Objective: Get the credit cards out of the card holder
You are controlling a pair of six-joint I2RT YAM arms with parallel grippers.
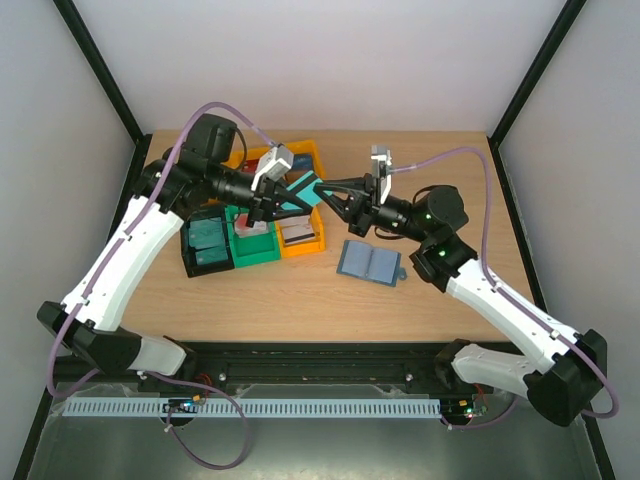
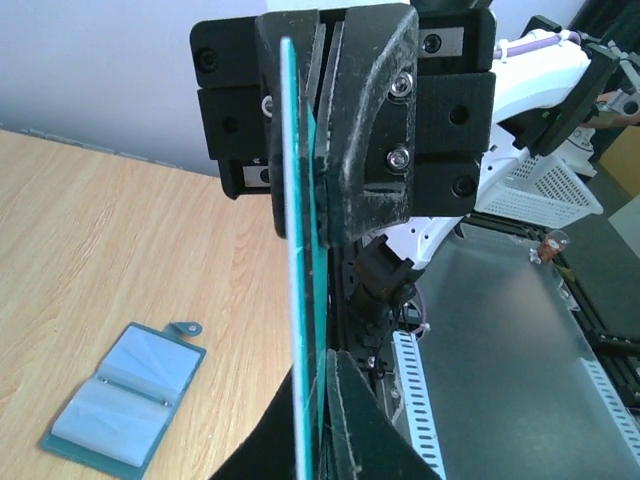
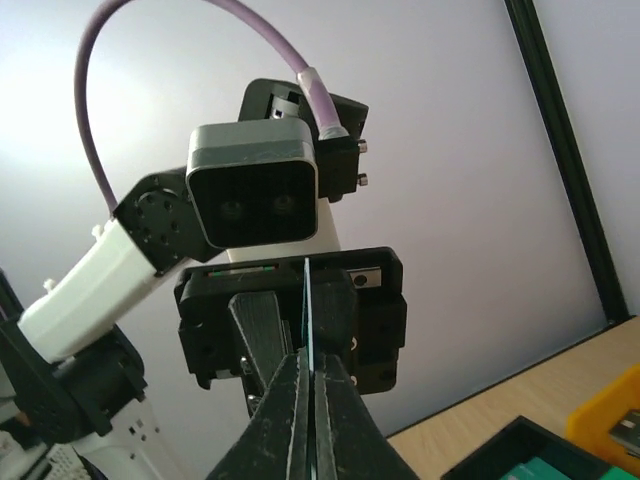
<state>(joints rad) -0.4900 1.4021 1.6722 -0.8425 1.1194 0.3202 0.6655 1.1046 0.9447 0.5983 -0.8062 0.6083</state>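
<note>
The left gripper (image 1: 290, 200) and right gripper (image 1: 325, 187) both pinch one teal credit card (image 1: 306, 195) up high, probably swapping hands (card holder (image 1: 370, 262) lies open below).

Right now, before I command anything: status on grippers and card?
Left gripper shut on teal card. Right gripper shut on same card, mid-air. Card holder lies open on table, nothing blocking.

Orange bin (image 1: 301, 251) — green bin (image 1: 255, 259) — black bin (image 1: 207, 269)
</note>
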